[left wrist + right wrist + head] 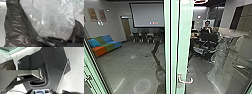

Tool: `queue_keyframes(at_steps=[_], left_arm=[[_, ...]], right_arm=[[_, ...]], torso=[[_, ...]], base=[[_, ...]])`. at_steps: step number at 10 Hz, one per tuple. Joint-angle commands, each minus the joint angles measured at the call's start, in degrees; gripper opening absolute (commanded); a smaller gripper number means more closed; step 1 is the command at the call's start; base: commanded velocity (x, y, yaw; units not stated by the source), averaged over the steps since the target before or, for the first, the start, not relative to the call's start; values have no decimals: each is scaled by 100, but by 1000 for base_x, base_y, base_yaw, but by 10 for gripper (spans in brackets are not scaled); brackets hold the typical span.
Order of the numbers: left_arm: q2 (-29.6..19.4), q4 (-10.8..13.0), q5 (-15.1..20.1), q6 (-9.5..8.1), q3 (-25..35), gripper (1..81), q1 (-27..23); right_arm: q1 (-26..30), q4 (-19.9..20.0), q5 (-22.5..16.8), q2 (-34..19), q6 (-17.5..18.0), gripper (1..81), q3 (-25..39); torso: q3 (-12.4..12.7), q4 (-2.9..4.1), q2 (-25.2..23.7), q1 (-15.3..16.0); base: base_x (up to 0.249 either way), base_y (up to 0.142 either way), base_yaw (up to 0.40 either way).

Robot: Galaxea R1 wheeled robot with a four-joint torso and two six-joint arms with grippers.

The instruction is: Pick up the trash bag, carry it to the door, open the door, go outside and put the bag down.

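Trash bag of black, shiny, crinkled plastic [13,25] lies large and close in the left wrist view, with crumpled clear plastic [50,20] framed by its dark folds; whether the left pincer holds it, and whether that pincer stands wide or narrow, cannot be told. Nor can the state of the right pincer be told. In the right wrist view, pale grey floor [76,75] stretches beside the robot's body. The head view looks through glass into a room, with a broad, pale green upright frame [184,37] close ahead and a silver lever handle [185,80] low on it. Beyond the glass, toward the left, a low sofa in blue, green and orange [105,45] stands near the wall, below framed pictures [92,15]. A large pale projection screen [147,16] hangs farther back, with dark chairs [142,37] in a row beneath it. Toward the right, a person [207,26] is near black office chairs [209,40]. A bright ring of light [142,86] shows low on the glass or the floor; which one is unclear.
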Motion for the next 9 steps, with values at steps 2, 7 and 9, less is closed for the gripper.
queue_keyframes(at_steps=[2,7,9], left_arm=[[-30,43,382,30,-165,10,-253],[49,43,382,30,-272,10,-254],[58,34,382,30,-272,10,-254]], right_arm=[[212,-50,-309,-43,12,811,45],[212,-59,-318,1,12,811,-25],[203,-68,-318,10,12,811,-34]], torso=[[0,0,0,0],[0,0,0,-2],[0,0,0,-2]], base=[[0,0,205],[0,0,182],[0,0,107]])
